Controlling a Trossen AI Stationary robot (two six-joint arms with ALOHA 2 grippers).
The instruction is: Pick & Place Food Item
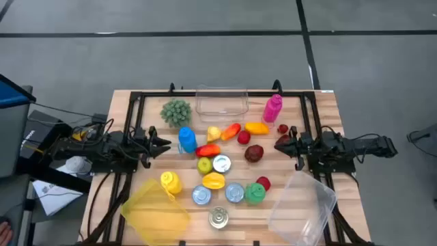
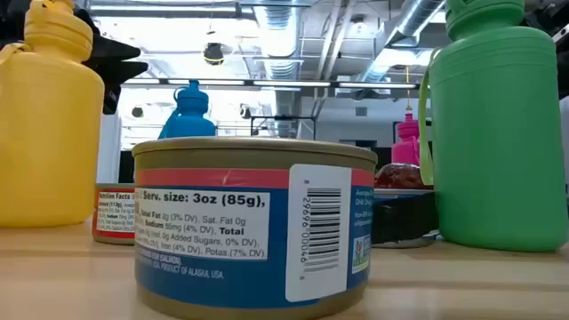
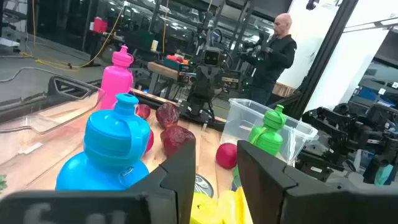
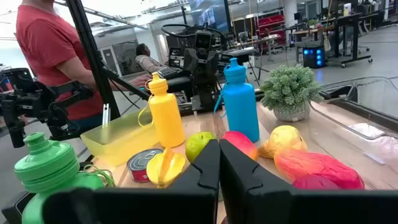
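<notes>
Both arms are waiting at the sides of the bench (image 1: pixel 321 102), leaving the cluttered middle free for a reach. The left gripper (image 1: pixel 162 144) is hovering just beside the blue bottle (image 1: pixel 187 139), its jaws standing slightly apart with nothing between them, as the left wrist view shows. The right gripper (image 1: pixel 281 144) is sitting near the dark red fruit (image 1: pixel 254 153), jaws pressed together and empty. The food items are lying loose in the centre: a green apple (image 1: pixel 204 165), a red and orange pepper (image 1: pixel 231 130), cans, and bottles. The clear tub (image 1: pixel 222 101) at the far edge is standing empty, probably as the drop spot, so no pick appears to have begun.
</notes>
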